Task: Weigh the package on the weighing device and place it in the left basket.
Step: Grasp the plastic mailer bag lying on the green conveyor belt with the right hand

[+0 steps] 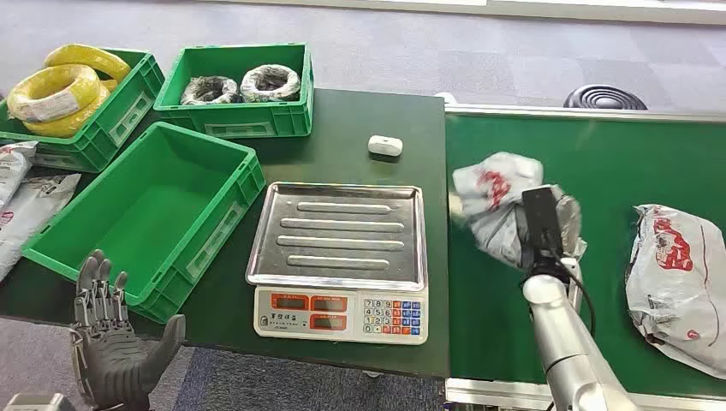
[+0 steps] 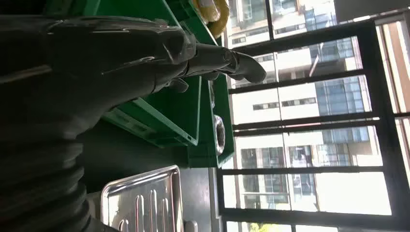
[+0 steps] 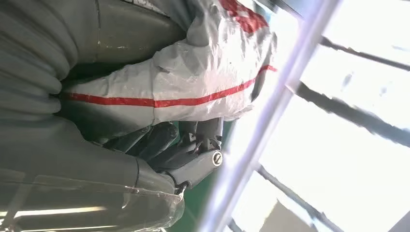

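Between the right hand's [image 3: 159, 145] thumb and dark fingers [image 3: 150, 137]: crumpled grey plastic package with red print [image 1: 496, 201], gripped and lifted clear of the green conveyor belt [image 1: 599, 163], close by the bench [image 1: 360, 128] edge. Beside that hand, toward the robot's left: steel-trayed weighing scale with orange keypad front [image 1: 338, 235], tray bare. Beyond the scale, near the left hand [image 1: 107, 342]: empty green plastic basket [image 1: 145, 214]. Left hand open, holding nothing.

Judged step: carrying the package over to the scale. Best done by keeping the grip firm on the slack plastic, clearing the tray's raised rim, centring over the ribs, lowering fully before release. Worth avoiding: draping over the keypad, or dragging the small white object [image 1: 385, 145] beyond the tray.
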`<state>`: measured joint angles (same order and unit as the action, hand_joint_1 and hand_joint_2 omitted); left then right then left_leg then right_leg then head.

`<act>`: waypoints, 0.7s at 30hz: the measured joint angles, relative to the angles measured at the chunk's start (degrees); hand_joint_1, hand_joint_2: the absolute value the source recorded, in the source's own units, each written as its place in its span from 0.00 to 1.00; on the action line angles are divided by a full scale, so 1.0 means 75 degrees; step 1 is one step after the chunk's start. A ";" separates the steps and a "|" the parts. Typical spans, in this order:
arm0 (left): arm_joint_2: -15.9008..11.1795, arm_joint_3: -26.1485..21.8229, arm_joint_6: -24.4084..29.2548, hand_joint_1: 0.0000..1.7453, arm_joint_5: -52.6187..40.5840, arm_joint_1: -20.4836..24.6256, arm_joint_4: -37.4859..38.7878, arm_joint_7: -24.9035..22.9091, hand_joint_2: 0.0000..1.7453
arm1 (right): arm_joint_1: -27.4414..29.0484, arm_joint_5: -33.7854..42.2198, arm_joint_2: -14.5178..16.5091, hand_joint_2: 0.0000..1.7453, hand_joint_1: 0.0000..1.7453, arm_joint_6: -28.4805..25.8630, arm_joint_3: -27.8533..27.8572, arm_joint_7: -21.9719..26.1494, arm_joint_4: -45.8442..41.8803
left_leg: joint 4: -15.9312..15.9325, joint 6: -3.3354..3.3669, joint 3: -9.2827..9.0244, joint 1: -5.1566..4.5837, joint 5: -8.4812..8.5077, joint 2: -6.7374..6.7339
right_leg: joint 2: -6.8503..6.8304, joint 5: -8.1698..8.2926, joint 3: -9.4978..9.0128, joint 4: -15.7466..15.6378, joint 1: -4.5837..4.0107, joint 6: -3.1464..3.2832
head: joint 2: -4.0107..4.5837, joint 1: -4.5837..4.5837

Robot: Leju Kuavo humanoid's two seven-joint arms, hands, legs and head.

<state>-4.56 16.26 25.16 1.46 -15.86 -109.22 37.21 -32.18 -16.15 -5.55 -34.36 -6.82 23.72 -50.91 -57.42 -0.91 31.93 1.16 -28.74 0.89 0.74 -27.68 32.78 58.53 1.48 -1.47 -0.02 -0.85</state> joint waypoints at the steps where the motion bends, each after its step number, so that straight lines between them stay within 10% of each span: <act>1: 0.0041 -0.0072 -0.0171 0.00 -0.0067 0.0072 0.0027 -0.0035 1.00 | -0.0002 -0.0048 0.0032 1.00 1.00 -0.0123 0.0024 0.0101 -0.0267 | 0.0000 0.0000 0.0000 0.0000 0.0000 -0.0001 | 0.0001 0.0000 0.0001 0.0001 0.0000 0.0000 | 0.0000 0.0000; 15: 0.0534 -0.1165 -0.2387 0.00 -0.0308 0.1275 0.1013 -0.0230 1.00 | -0.0222 -0.1347 0.1200 1.00 1.00 -0.0201 -0.0732 0.0231 -0.3735 | 0.0003 -0.0006 -0.0002 0.0002 0.0000 -0.0018 | 0.0011 0.0002 0.0009 0.0007 -0.0002 0.0005 | 0.0000 0.0002; 21: 0.0601 -0.1311 -0.3059 0.00 -0.0448 0.1837 0.1618 -0.0082 1.00 | -0.0918 -0.0714 0.1074 1.00 1.00 0.5032 -0.1846 -0.1558 -0.3034 | 0.0002 -0.0008 -0.0009 0.0001 0.0005 -0.0040 | 0.0029 0.0017 0.0014 0.0005 -0.0001 0.0018 | 0.0000 0.0001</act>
<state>-0.05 6.43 2.22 -1.91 -2.08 -97.08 36.60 -39.06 -21.51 2.50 3.38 -20.66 12.04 -73.67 -57.40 -0.97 31.86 1.16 -28.70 0.59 0.96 -27.55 32.88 58.57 1.47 -1.33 -0.02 -0.84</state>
